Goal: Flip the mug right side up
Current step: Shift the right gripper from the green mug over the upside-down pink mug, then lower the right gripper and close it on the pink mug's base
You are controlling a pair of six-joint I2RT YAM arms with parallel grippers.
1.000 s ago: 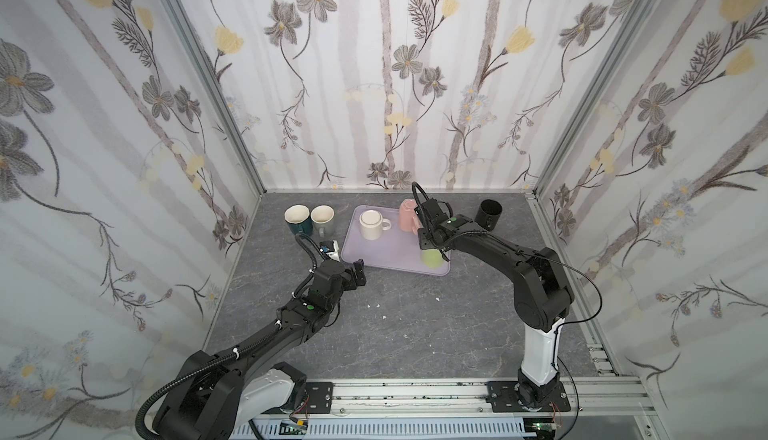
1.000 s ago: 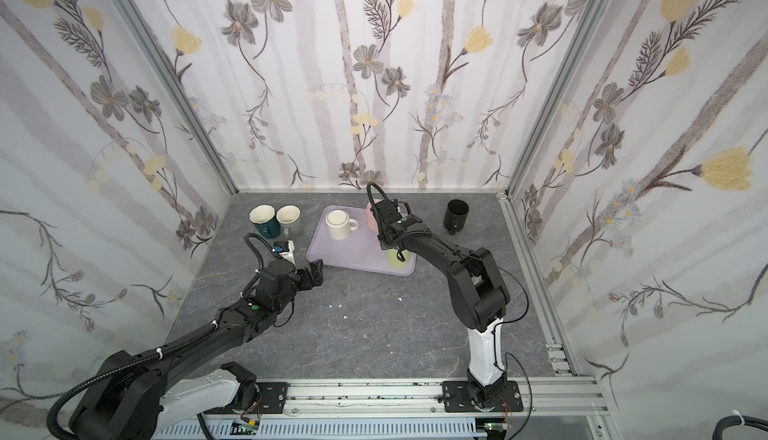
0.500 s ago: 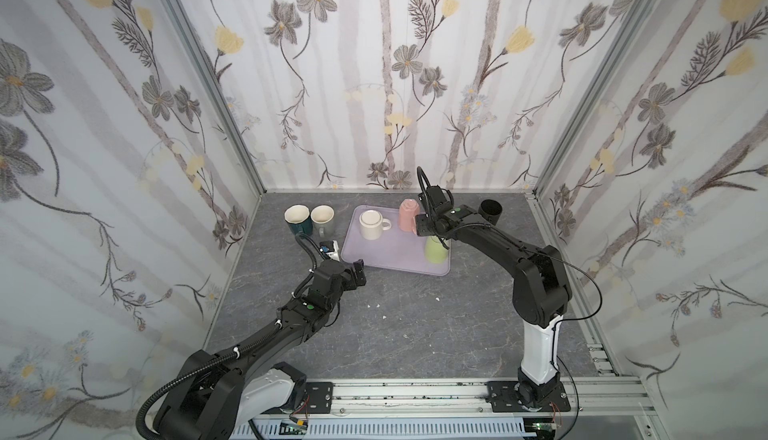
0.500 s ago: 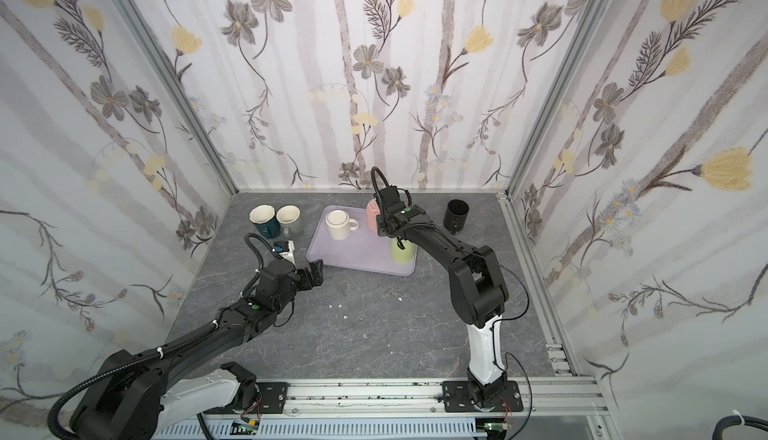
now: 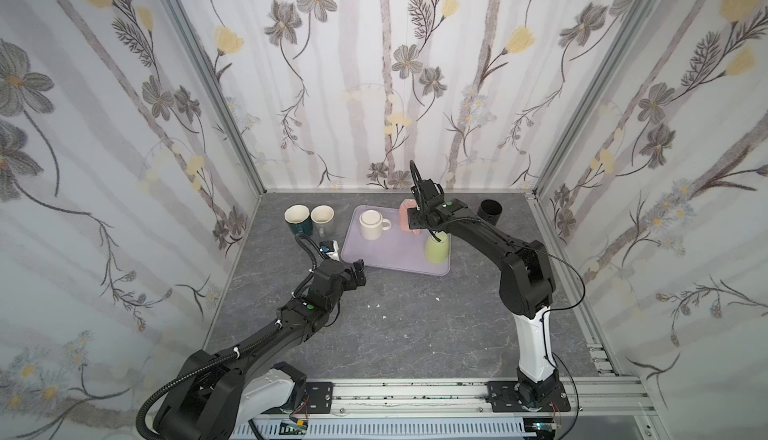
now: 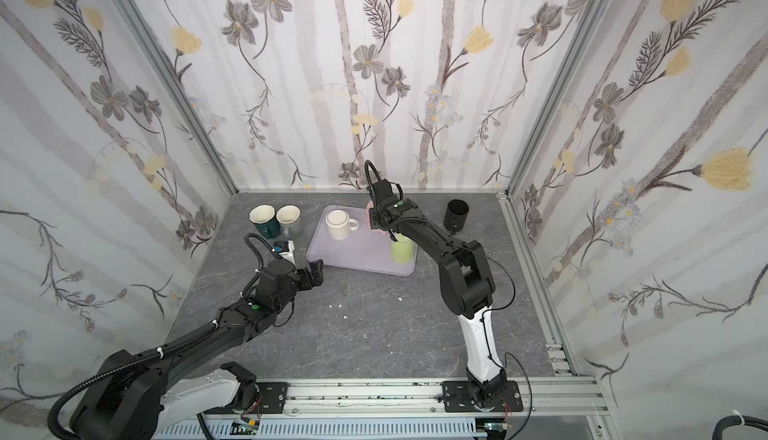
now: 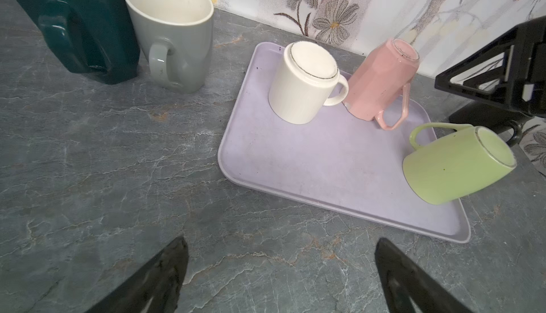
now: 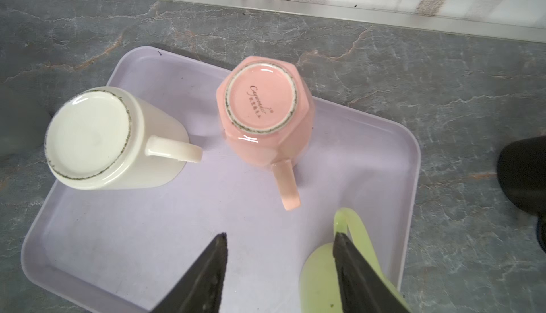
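Just beside the right pincer, on the lilac tray, the green mug stands base up. Its handle is close by one finger, and we cannot tell whether they touch. The pincer hangs half wide with only bare tray between its fingers, so we judge this step to be the drawing away after letting go of the green mug, with nothing held now.

Ahead of the pincer, the pink mug and the cream mug also stand base up.

Next we need to keep the pincer off the green mug and leave it standing on the tray.

The left pincer hangs wide and empty over the grey marbled table, short of the tray. Flowered walls shut in the table on three sides.
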